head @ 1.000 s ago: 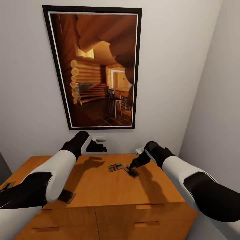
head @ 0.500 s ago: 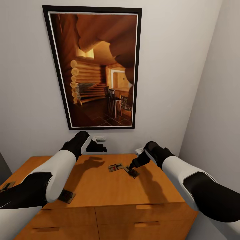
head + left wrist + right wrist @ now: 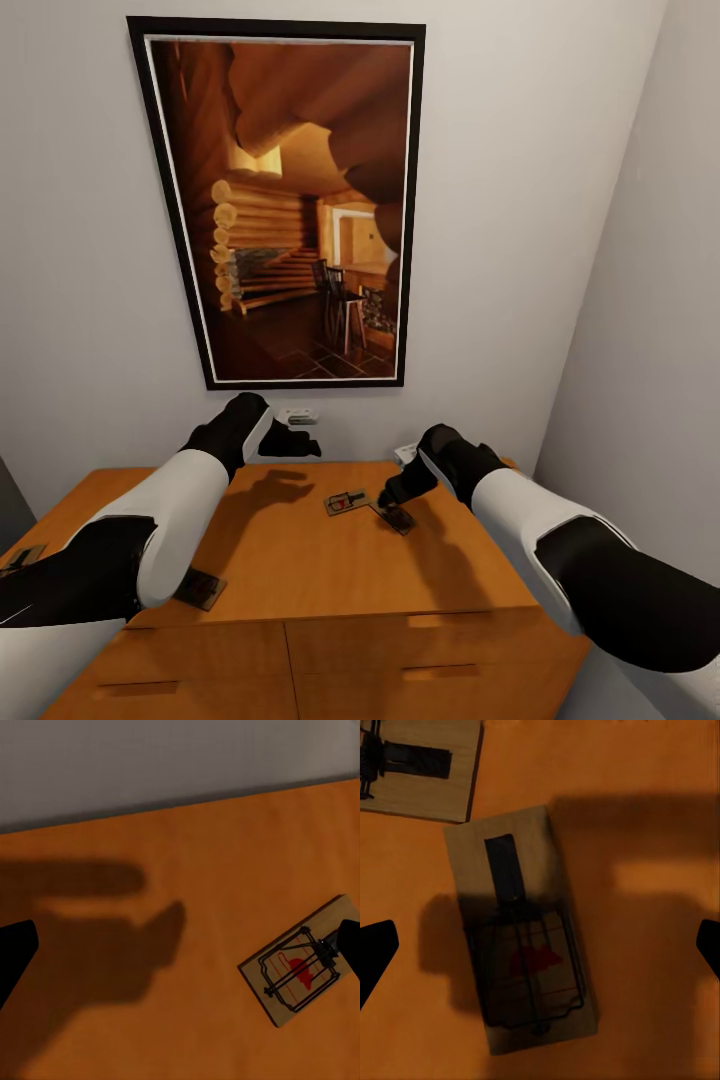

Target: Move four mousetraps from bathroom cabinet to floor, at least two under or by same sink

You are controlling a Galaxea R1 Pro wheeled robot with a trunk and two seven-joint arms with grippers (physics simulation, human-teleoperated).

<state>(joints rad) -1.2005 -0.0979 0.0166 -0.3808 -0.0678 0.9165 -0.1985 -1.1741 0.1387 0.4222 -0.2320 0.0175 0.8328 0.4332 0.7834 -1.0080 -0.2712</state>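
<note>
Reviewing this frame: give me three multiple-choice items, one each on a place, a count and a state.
1. Where does the nearer mousetrap lie?
A. on the cabinet top
B. on the floor
C. in an open drawer

2. How many mousetraps show in the right wrist view?
A. one
B. two
C. four

3. What state is the right pincer in?
A. shut on a mousetrap
B. open over a mousetrap
C. shut and empty

Key:
1 A: the nearer mousetrap lies flat on the orange cabinet top.
2 B: a second mousetrap lies beside it.
3 B: the right pincer has its fingertips wide apart, the nearer mousetrap between them untouched.
</note>
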